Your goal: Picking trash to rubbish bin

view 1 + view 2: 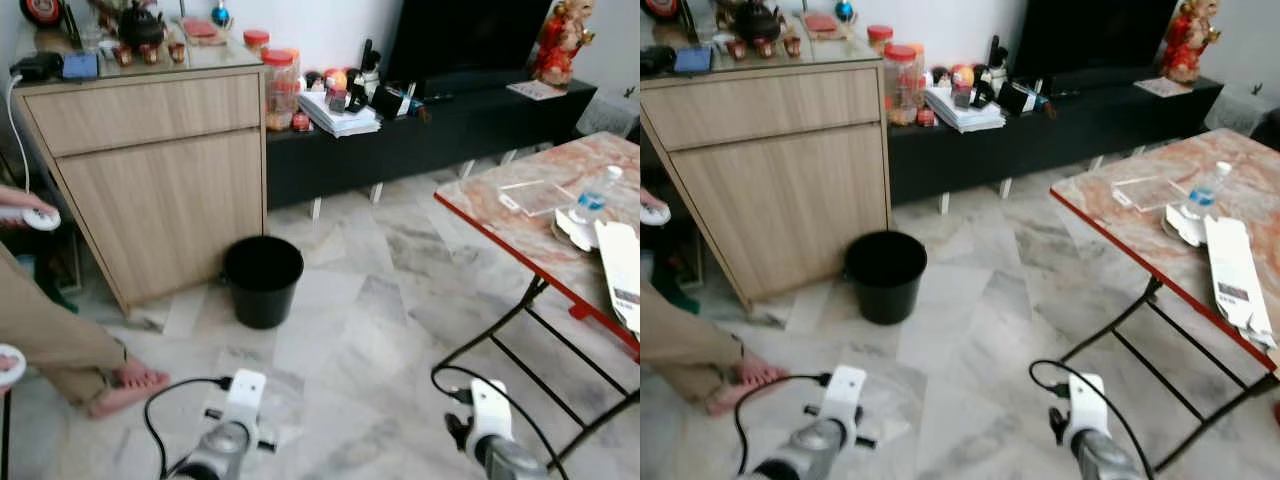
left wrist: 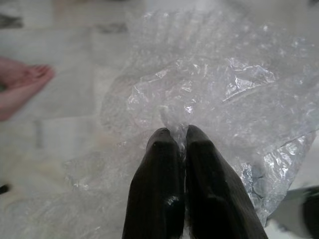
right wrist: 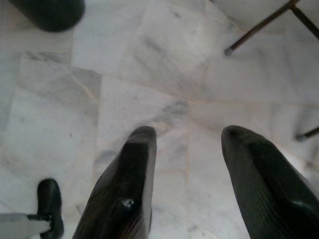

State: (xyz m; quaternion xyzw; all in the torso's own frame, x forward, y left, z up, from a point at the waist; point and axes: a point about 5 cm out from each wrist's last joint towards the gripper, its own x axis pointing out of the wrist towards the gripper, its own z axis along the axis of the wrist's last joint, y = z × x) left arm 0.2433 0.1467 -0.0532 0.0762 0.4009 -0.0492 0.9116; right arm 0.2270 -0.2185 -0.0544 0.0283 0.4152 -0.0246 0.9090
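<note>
Short of the bin, high over the marble floor: one sheet of clear bubble wrap, pinched in the left gripper, whose two fingers are closed tight together on a gathered fold near the sheet's middle, the rest billowing loose ahead of them. Judged very light, soft and crushable, not fragile; slick film, so it could slip from a thin pinch, and a bunched fold is the surest hold. Loose edges may drag or catch on the bin's rim. Right gripper: fingers spread wide, holding nothing, over bare floor to the right of the bin. Bin: black, open, upright, just in front of the wooden cabinet. A person's bare foot rests left of the bin. Table stands well right of the bin.
</note>
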